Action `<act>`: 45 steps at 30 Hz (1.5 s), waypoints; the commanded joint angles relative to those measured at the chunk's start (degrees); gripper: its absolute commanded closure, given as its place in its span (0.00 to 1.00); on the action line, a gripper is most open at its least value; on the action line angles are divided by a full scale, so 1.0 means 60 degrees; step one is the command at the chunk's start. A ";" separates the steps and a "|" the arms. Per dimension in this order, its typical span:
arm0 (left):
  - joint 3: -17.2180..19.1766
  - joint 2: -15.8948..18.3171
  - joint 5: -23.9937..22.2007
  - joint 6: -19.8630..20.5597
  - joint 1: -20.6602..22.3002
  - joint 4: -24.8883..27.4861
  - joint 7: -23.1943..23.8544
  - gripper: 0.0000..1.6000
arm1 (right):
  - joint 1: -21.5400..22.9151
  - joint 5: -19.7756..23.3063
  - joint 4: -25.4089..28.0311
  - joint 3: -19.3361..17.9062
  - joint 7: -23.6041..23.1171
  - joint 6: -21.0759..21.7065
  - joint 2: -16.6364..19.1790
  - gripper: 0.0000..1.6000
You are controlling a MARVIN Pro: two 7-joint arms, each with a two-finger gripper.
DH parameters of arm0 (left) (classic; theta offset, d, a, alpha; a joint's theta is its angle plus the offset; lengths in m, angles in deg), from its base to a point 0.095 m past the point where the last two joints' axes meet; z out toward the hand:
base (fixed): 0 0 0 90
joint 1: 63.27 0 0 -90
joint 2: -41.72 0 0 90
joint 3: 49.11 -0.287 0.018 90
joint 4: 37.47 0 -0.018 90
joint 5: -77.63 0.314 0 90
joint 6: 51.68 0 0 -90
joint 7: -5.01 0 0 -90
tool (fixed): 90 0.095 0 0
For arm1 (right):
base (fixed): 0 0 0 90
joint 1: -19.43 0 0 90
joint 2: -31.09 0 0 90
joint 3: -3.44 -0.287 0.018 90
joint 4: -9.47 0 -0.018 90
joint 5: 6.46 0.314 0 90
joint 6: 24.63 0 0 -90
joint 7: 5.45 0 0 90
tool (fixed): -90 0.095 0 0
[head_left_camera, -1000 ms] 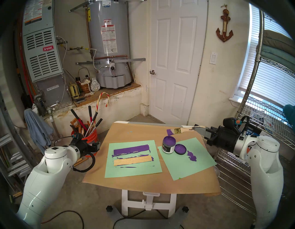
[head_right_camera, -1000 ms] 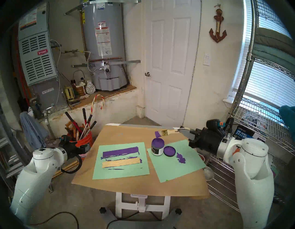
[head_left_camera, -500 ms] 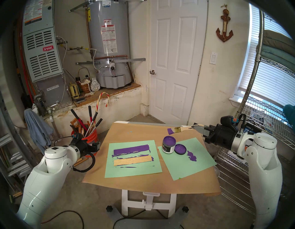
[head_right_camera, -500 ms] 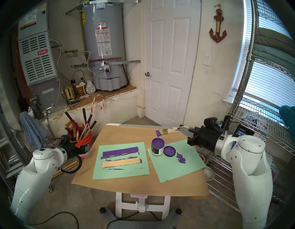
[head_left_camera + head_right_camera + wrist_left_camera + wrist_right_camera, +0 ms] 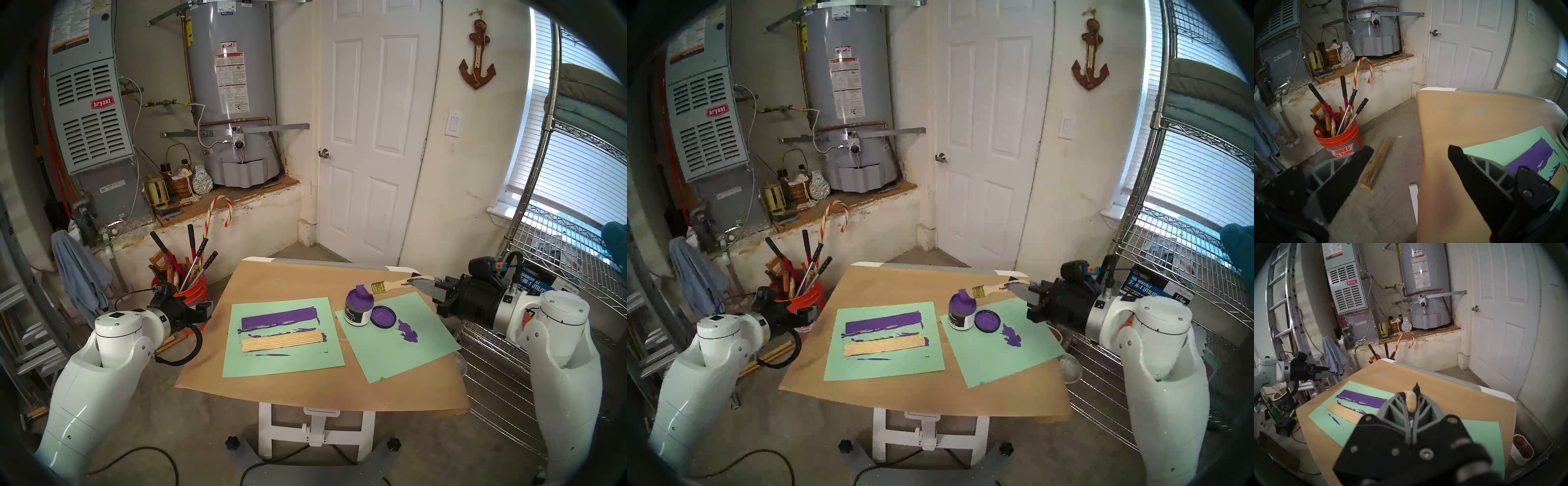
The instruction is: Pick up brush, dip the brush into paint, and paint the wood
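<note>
Garage worktop (image 5: 305,393) carries the paint (image 5: 358,307), over which the right tool (image 5: 418,283), clenched on the light, stiff handle's rear end, holds the brush (image 5: 378,287), its soft bristles unbent.

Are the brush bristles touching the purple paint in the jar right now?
Not touching. In the head view the brush slopes down from the right gripper, and its bristles hover above the jar mouth, not in the paint.

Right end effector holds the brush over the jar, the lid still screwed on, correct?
Not quite. The right end effector does hold the brush at the jar, but the lid lies beside the open jar, as head stereo left shows.
</note>
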 commanded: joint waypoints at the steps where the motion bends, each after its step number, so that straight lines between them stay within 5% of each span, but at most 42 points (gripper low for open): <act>1: 0.0091 0.0014 -0.0021 -0.0017 0.0036 0.0141 -0.0013 0.00 | 0.0108 -0.0263 0.0183 0.0289 0.0151 -0.0190 0.0031 1.00; 29: 0.0091 0.0014 -0.0021 -0.0017 0.0036 0.0141 -0.0013 0.00 | 0.0626 -0.1216 -0.0008 0.1471 0.0432 -0.0233 0.0368 1.00; 45: 0.0090 0.0014 -0.0021 -0.0018 0.0037 0.0140 -0.0012 0.00 | 0.0511 -0.0678 0.0308 0.0778 0.0269 -0.0126 0.0009 1.00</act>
